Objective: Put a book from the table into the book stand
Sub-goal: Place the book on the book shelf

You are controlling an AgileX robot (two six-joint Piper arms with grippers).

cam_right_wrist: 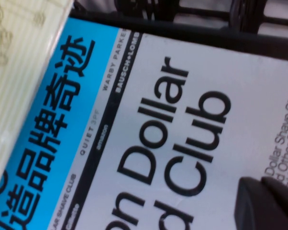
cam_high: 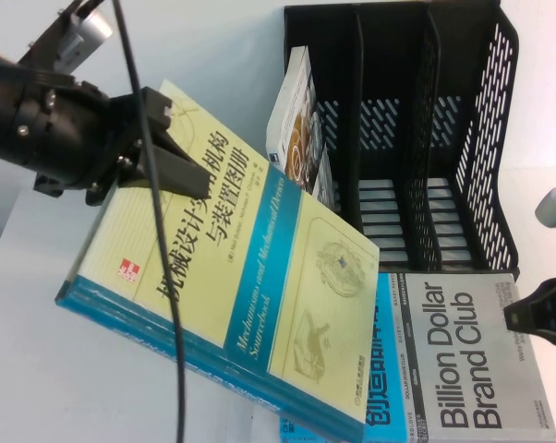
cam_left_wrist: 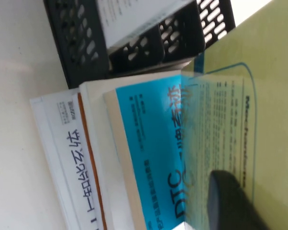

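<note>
The thick pale-yellow book (cam_high: 250,277) with the blue band is lifted and tilted above the white table (cam_high: 38,388), its lower corner over the blue-and-grey book. My left gripper (cam_high: 178,169) is shut on its upper left edge. In the left wrist view one dark finger (cam_left_wrist: 230,203) lies on the book's cover (cam_left_wrist: 263,96). The black book stand (cam_high: 426,138) stands at the back right; its middle and right slots are empty. My right gripper (cam_high: 539,318) is at the right edge, fingers (cam_right_wrist: 266,203) together, just over the "Billion Dollar Brand Club" book (cam_high: 472,360).
A thinner white book with a brown picture (cam_high: 296,120) leans in the stand's left slot. The left wrist view shows the stand (cam_left_wrist: 82,43), a white book (cam_left_wrist: 67,153) and the blue-and-grey book (cam_left_wrist: 149,143) lying below the lifted one.
</note>
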